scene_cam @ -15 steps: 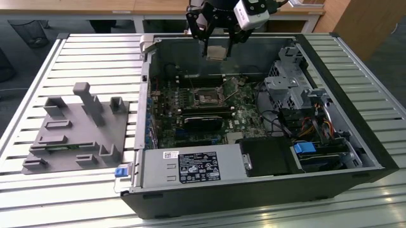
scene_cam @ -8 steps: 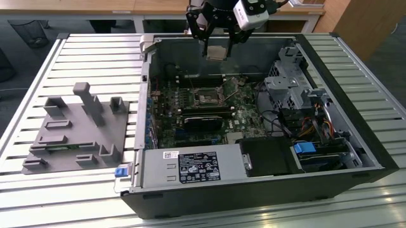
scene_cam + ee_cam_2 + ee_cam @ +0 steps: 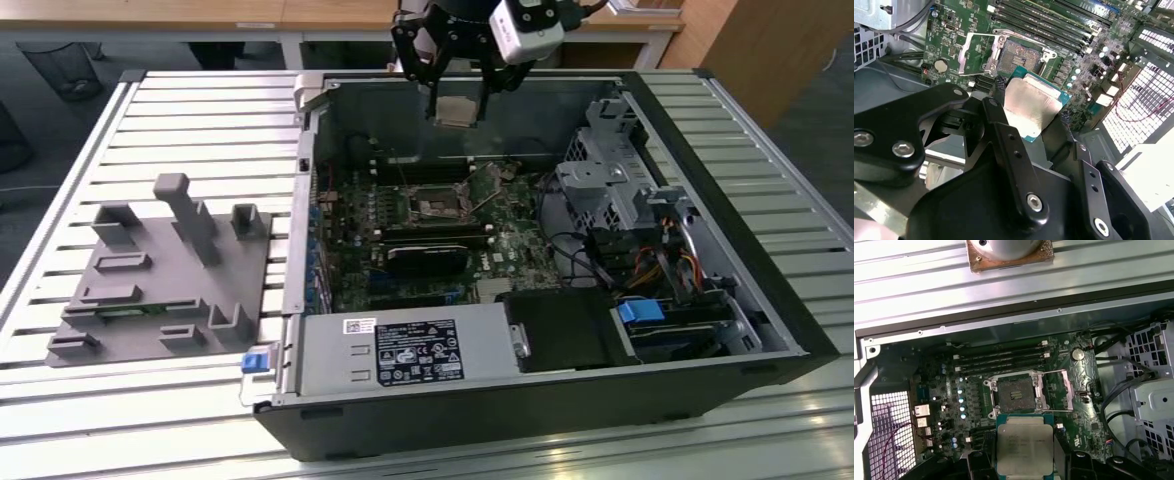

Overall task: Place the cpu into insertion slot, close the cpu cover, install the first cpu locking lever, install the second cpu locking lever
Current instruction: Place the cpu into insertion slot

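My gripper [image 3: 457, 100] hangs above the motherboard of the open computer case, shut on the cpu [image 3: 455, 110]. Both wrist views show the cpu [image 3: 1034, 107] [image 3: 1024, 450] as a flat silvery square with a green edge, held by its sides between the black fingers [image 3: 999, 117]. The insertion slot [image 3: 434, 208] [image 3: 1016, 55] [image 3: 1014, 392] lies on the green motherboard below and ahead of the chip, its dark centre bare. The cpu cover [image 3: 1070, 390] [image 3: 983, 34], a thin silvery frame, stands flipped open beside the slot. The cpu is well above the board and apart from the slot.
Long black memory slots [image 3: 999, 357] run beside the socket, and a black block [image 3: 427, 255] sits on its near side. A drive cage with cables [image 3: 607, 190] fills the exterior view's right, a power supply [image 3: 400, 350] the front. A grey fixture [image 3: 160, 270] lies outside the case.
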You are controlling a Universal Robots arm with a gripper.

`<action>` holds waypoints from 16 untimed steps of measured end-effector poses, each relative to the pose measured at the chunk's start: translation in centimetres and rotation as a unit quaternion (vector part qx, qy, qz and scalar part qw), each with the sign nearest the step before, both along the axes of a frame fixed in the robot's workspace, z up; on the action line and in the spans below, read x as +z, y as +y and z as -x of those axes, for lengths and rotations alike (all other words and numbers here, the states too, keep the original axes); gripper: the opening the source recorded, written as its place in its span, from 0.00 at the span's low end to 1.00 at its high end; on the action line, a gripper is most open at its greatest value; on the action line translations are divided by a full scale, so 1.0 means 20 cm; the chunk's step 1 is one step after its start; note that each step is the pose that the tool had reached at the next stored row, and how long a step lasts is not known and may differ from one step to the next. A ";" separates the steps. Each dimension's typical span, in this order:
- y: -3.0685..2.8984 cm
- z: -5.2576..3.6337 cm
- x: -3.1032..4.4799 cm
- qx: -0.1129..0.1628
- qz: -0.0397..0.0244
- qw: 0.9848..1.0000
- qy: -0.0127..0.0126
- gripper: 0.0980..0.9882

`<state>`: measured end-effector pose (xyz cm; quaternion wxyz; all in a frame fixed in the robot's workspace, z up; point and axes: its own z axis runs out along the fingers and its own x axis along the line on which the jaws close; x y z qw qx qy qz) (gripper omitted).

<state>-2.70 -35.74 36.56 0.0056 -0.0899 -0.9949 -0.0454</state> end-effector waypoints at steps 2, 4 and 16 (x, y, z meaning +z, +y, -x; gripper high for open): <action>0.000 0.000 0.000 -0.002 0.000 1.000 0.000 0.50; 0.000 0.000 0.000 -0.004 0.000 1.000 0.000 0.50; 0.000 0.000 0.000 -0.017 0.000 1.000 0.000 0.50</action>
